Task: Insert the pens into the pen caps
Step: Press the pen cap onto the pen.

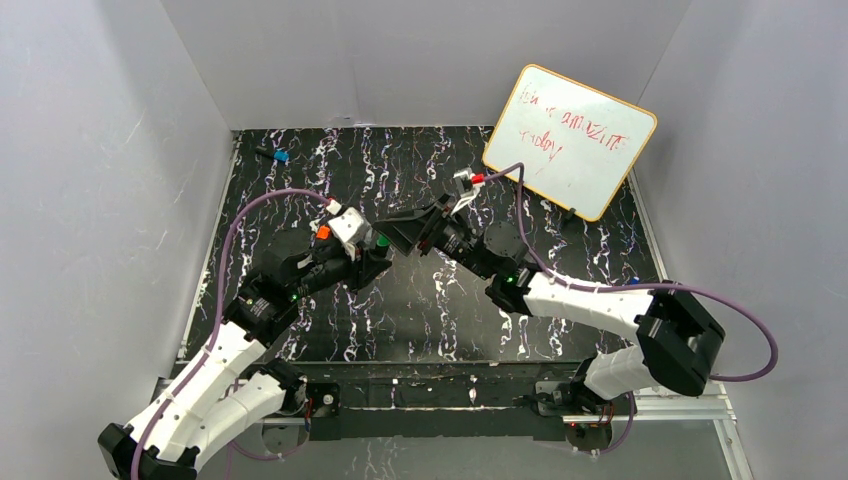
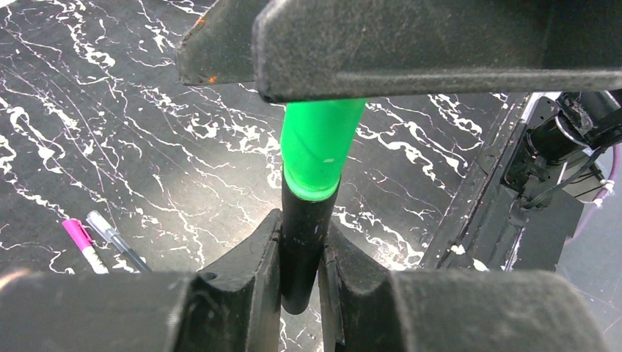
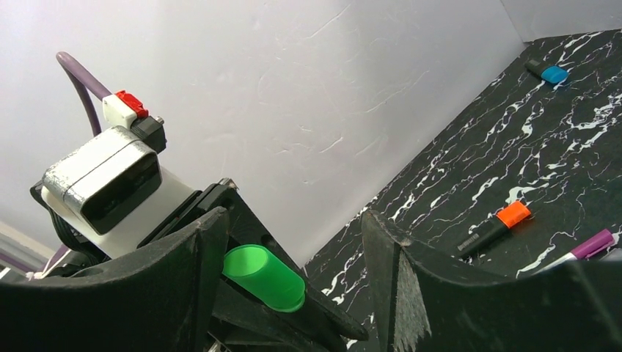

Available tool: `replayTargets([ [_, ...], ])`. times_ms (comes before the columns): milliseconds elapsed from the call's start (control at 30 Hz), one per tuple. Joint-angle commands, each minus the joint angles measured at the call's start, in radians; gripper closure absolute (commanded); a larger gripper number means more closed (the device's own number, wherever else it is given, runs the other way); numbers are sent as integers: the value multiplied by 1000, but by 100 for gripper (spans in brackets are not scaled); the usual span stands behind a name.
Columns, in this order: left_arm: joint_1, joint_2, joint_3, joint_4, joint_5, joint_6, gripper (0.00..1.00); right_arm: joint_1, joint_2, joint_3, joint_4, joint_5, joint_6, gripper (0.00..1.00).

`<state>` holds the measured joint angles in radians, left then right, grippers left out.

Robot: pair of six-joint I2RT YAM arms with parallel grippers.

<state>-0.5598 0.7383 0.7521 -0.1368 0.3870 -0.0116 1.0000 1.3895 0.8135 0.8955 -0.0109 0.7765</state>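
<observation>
L end effector (image 2: pixel 301 246) up close, pressed tight on black marker (image 2: pixel 302 257), low on barrel so the cap end sticks free. On its tip, green cap (image 2: pixel 319 150), mid-air above worktop (image 2: pixel 147 147). R end effector (image 3: pixel 293 220) spread either side of cap, not pinching, prob. to push it home.

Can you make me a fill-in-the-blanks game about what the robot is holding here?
1. The left tool is shut on a black marker with a ____ cap.
2. The right tool is wide ____.
3. The whiteboard has ____ writing on it.
Missing words: green, open, red.
</observation>
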Motion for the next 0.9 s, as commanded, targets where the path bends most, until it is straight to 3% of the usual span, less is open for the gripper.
replayTargets([
  [0,24,-62,85,394,-144,-33,100,64,75,-110,-313,-213,-67,27],
  [600,24,-52,80,367,-126,-25,100,94,81,-114,-297,-198,-80,27],
  [867,24,-65,3,263,-101,-26,100,94,-75,-66,-386,-80,-253,27],
])
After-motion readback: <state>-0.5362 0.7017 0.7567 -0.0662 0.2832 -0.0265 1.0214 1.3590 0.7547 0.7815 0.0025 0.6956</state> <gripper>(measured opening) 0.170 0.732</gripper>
